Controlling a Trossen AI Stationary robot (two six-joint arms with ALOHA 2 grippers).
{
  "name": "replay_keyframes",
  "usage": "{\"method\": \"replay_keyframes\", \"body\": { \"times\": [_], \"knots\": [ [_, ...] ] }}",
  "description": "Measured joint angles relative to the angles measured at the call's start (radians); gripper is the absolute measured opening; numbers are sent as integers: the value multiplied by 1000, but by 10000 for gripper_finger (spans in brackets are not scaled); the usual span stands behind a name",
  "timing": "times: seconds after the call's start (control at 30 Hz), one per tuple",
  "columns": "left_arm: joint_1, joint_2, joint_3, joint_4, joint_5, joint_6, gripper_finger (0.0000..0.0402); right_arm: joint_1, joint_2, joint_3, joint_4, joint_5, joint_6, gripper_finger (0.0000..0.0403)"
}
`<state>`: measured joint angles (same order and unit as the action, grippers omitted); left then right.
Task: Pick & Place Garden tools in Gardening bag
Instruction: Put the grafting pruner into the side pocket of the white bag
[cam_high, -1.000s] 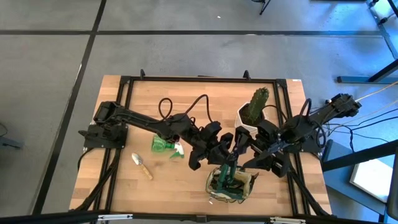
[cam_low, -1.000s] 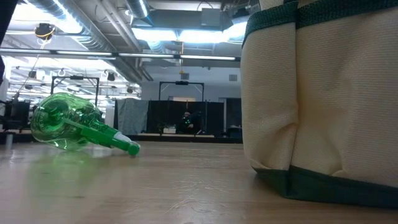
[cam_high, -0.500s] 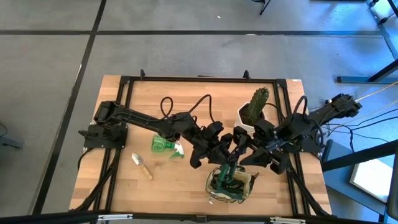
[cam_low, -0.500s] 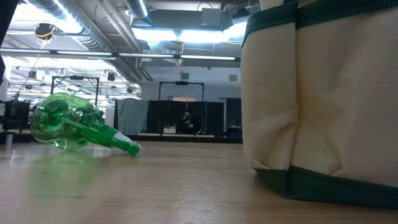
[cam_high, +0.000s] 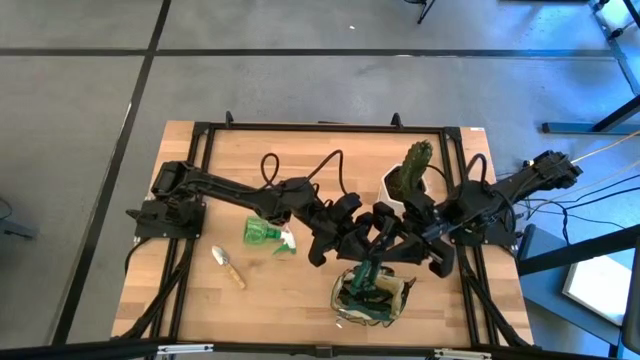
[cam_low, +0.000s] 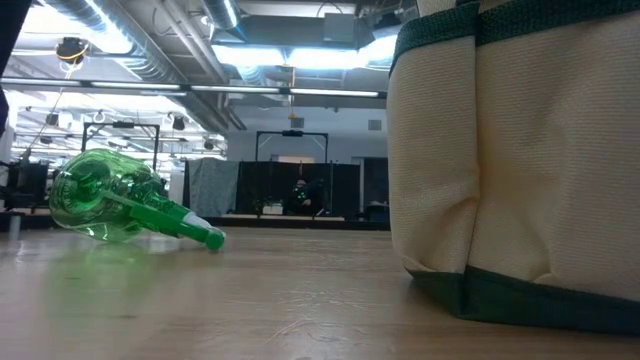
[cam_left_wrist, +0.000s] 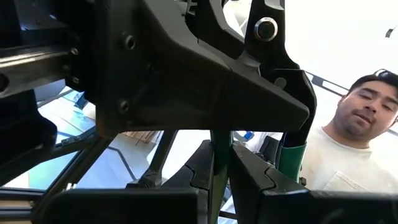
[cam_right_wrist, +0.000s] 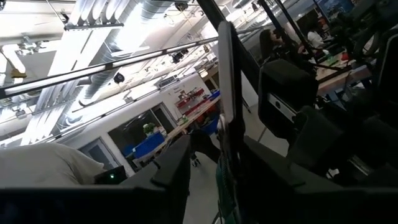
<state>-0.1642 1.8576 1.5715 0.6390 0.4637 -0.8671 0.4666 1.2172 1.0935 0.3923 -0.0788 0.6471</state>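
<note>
The khaki gardening bag (cam_high: 372, 298) stands on its base near the table's front edge and fills the right of the low view (cam_low: 520, 160). A thin dark green strap (cam_high: 369, 262) rises from it to both grippers, which meet above it. My left gripper (cam_high: 368, 234) is shut on that strap. My right gripper (cam_high: 402, 243) is open, with one finger on each side of the strap (cam_right_wrist: 226, 93). The green spray bottle (cam_high: 262, 233) lies on its side (cam_low: 110, 205), and a trowel (cam_high: 228, 267) lies flat at the front left. My left gripper pinches the thin dark green strap (cam_left_wrist: 219, 163) between its two fingers, which come in roughly level from the table's left side. The strap runs down from the fingers into the bag. The bag's base stays on the table.
A cactus in a white pot (cam_high: 410, 178) stands just behind the right gripper. Bare wood lies at the far left and between the bottle and the bag. A person shows beyond the table in the left wrist view.
My right gripper's fingers have drawn closer together around the strap above the bag. The bag, the bottle and the trowel have stayed where they were.
</note>
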Motion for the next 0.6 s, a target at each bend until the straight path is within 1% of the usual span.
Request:
{"method": "replay_keyframes", "body": {
  "times": [0.1,0.17,0.3,0.33,0.47,0.6],
  "knots": [
    [3,0,0,-6,7,-3,22,-3,0,0,-6,0,0,119],
    [3,0,0,-7,8,-7,22,-3,0,0,-12,0,0,97],
    [5,0,0,-7,24,-27,22,-4,1,-1,-16,-1,0,31],
    [5,0,0,-7,24,-30,22,-4,1,-1,-16,-1,0,25],
    [5,0,0,-10,30,-41,23,-4,0,-1,-26,-2,19,25],
    [6,0,0,-21,52,-48,61,-4,-7,-1,-60,-2,54,23]
  ]
}}
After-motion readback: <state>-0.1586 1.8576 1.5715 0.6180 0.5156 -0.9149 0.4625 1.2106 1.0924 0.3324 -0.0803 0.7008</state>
